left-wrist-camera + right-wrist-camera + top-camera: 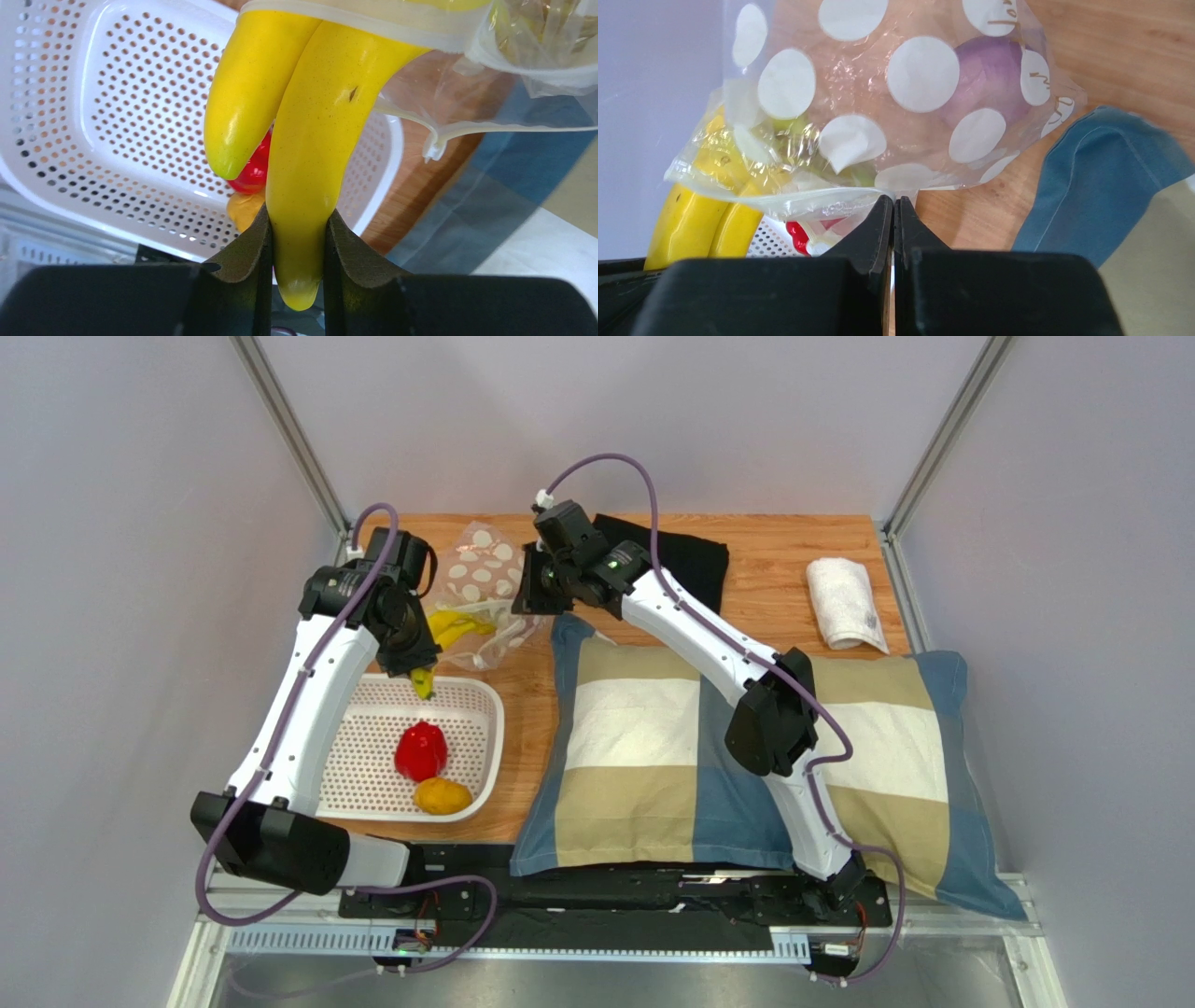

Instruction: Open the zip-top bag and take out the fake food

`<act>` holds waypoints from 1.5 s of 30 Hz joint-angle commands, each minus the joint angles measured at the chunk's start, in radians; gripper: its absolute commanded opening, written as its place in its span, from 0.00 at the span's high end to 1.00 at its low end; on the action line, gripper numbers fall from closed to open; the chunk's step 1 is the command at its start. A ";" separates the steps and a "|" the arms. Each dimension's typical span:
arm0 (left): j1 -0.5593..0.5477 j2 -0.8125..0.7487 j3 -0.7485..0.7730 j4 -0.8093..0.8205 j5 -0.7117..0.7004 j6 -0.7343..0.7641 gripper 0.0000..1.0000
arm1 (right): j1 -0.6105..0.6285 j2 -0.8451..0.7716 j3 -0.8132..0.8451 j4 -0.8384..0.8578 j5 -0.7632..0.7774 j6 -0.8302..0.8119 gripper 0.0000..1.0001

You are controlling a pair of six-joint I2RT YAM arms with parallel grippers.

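Grip on the banana bunch (309, 140) comes from the left pincer (296, 241), which is clamped on the tip of the longer banana; a second banana lies free just beside it. The bunch's other end sits inside the mouth of the zip-top bag (906, 77), and the bag's open rim lies across the bananas. Seen from above, the bunch hangs over the middle of the far edge of the white perforated tray (358, 756) on the left side of the table (772, 567). In the tray lie the red bell pepper (421, 751) and, just beside it on the near side, the mango-like fruit (443, 795).

The right pincer (894, 210) has its fingers pressed together on the bag's edge, close to the mouth. The bag is clear with white round spots. It is at the far left-centre of the table, just beyond the tray and just left of the far left corner of the checked pillow (659, 742). Whether it rests on the wood or is lifted I cannot tell. The purplish onion (990, 80) is inside, at the end away from the mouth.

The pillow fills the near right of the table under the right arm. A folded black cloth (687, 560) lies at the far edge, and a rolled white towel (846, 602) lies to its right.
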 commanded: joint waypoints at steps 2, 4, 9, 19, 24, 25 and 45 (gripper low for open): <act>-0.005 0.061 0.008 -0.156 -0.154 0.059 1.00 | 0.027 -0.086 -0.030 0.087 -0.022 0.042 1.00; -0.014 0.090 0.058 -0.192 -0.147 0.064 1.00 | 0.021 -0.065 0.031 0.019 0.017 0.027 1.00; -0.046 -0.005 -0.009 -0.098 -0.182 0.075 1.00 | -0.021 -0.011 0.071 -0.013 0.044 0.060 1.00; -0.057 -0.167 -0.130 0.012 -0.187 0.115 1.00 | -0.050 0.032 0.122 -0.027 0.029 0.076 1.00; -0.057 -0.190 -0.058 -0.170 -0.337 -0.095 1.00 | -0.044 0.004 0.047 -0.004 -0.003 0.048 1.00; -0.055 -0.203 -0.052 -0.199 -0.346 -0.167 1.00 | -0.042 -0.003 0.036 0.016 -0.008 0.047 1.00; 0.104 -0.332 -0.478 -0.344 -0.234 -0.723 0.62 | -0.050 -0.094 -0.042 0.056 -0.021 -0.010 1.00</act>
